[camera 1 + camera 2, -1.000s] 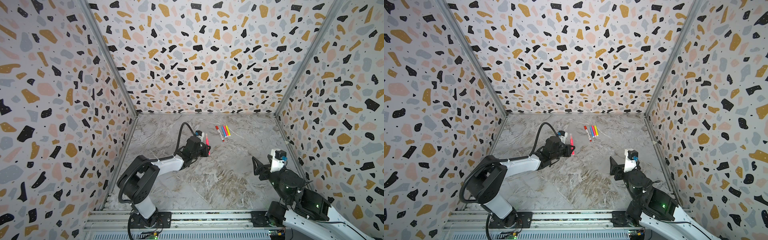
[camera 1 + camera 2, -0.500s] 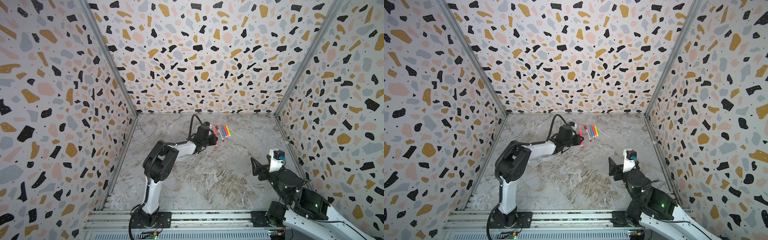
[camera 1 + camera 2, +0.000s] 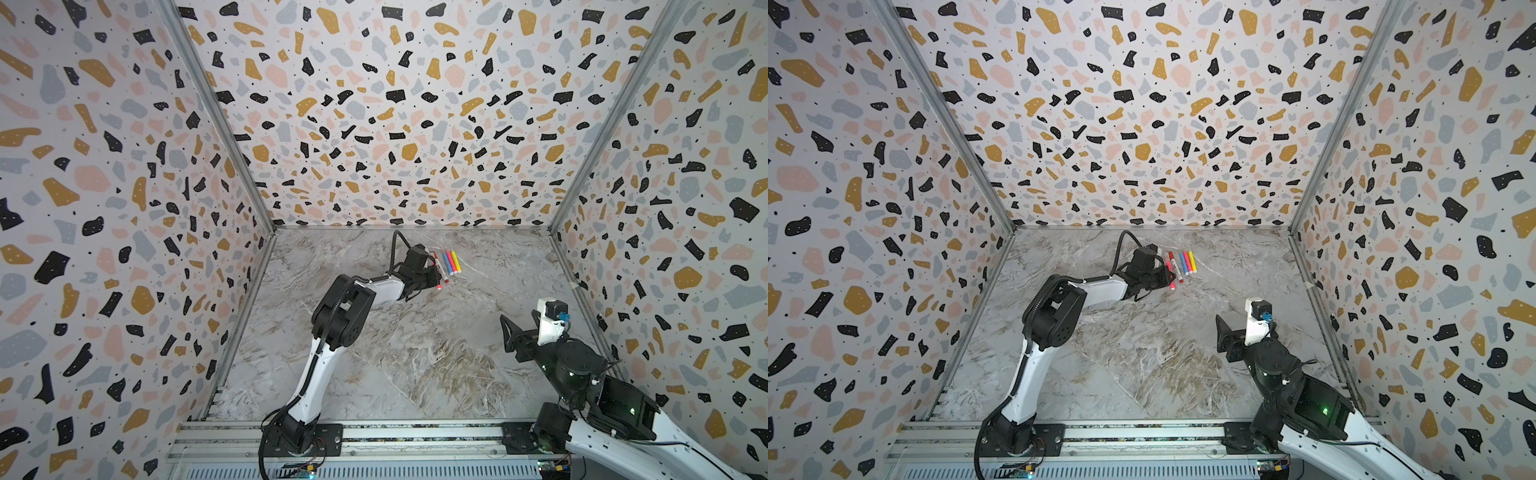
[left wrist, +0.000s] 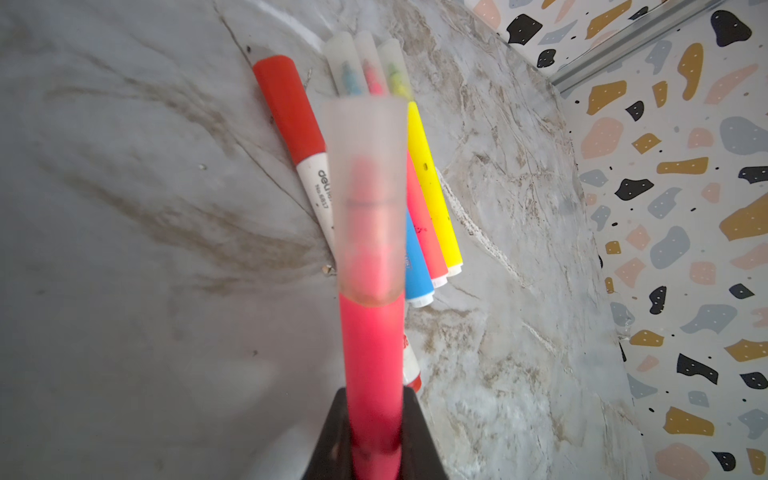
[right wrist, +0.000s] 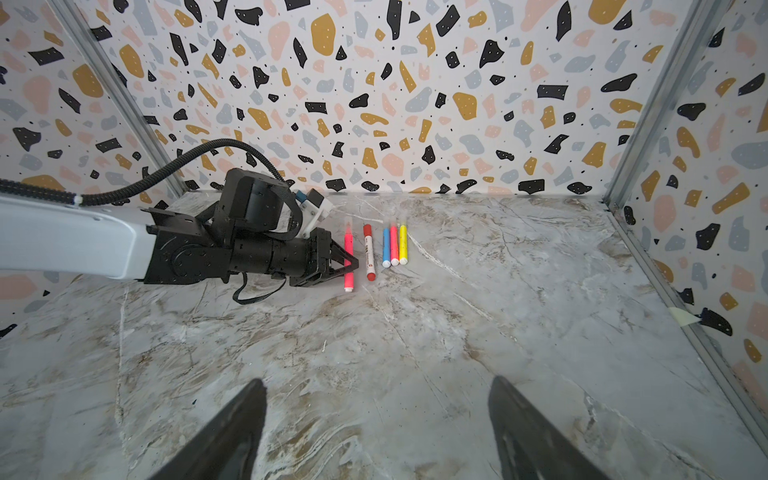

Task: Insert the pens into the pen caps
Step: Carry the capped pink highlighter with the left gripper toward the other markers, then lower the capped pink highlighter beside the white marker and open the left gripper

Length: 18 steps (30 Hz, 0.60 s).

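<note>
**Left fingers clamped on a capped pink-red marker beside the row**

Your left fingers (image 5: 351, 262) are pressed together on a slim pink-red plastic marker (image 5: 348, 245), gripping it low on the barrel. In the left wrist view the black fingers (image 4: 332, 440) bracket that marker (image 4: 370, 353), and a frosted translucent plastic cap (image 4: 365, 187) sits over its far end. You cannot tell whether the marker rests on the grey marble-patterned desk (image 3: 415, 353) or hangs just above it.

The held marker lies just beside a row of four others near the middle of the desk's far edge, roughly parallel to them. Nearest to it is a white-barrelled marker with dark print and a bright red cap (image 5: 369, 253), angled slightly against the rest. Next come a blue marker (image 5: 386, 247), a second pink-red marker (image 5: 394, 245) and a yellow marker (image 5: 403, 245), packed side by side. In the left wrist view each of these three wears its own frosted cap, and a tinted tip shows through, as on the blue one (image 4: 343, 66).

Your right fingers (image 5: 245, 428) stand wide apart with nothing between them. They are over bare desk near the right edge, well apart from the markers. In both top views they point toward the middle of the desk (image 3: 509, 336) (image 3: 1227, 338).
</note>
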Motion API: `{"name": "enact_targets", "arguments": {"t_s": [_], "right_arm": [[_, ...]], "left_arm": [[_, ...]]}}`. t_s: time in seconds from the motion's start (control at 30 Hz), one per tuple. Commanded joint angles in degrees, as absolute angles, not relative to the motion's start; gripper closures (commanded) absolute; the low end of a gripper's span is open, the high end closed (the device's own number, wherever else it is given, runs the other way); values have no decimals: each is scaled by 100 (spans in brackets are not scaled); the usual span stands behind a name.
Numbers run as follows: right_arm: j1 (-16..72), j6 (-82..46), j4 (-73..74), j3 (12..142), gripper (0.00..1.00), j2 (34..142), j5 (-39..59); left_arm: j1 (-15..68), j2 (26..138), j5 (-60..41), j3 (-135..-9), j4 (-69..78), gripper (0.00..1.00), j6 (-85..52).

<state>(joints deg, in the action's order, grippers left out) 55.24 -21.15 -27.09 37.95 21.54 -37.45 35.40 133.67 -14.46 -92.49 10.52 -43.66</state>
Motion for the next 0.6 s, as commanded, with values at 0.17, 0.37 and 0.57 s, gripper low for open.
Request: {"name": "enact_targets", "arguments": {"t_s": [0.17,0.37,0.57], "right_arm": [[5520,-2031,-2672,3762,16,2126,-3643],[5513,-2022,-2631,3753,16,2065,-3597],[5517,-2026,-2610,3744,16,2038,-3560]], "left_arm": [[3516,13506,-1309,-9513,1316,65,-4770],[3516,13551,-1264,-9691,1322,58,-4774],[3514,13745,-1397,-9945,1485,57,-4900]]}}
